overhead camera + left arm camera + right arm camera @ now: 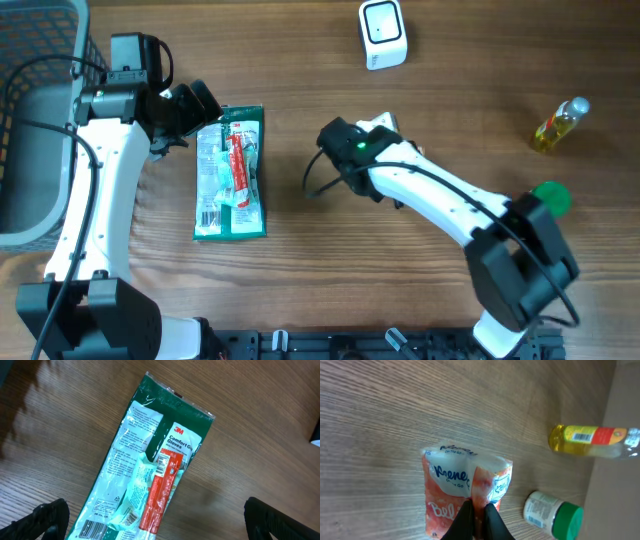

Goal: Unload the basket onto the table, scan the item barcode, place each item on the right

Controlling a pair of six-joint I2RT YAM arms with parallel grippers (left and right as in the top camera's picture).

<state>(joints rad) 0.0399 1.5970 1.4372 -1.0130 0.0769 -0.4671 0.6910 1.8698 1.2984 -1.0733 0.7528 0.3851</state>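
Right jaws clamped on Kleenex "On The Go" pack point(454, 482); left jaws released over 3M gloves pack point(142, 445), "Comfort G…", likely Grip.

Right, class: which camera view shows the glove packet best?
Left wrist: the glove packet appears large, its print readable, though its lower end is cut off. Overhead shows it whole but small. Right wrist does not show it.
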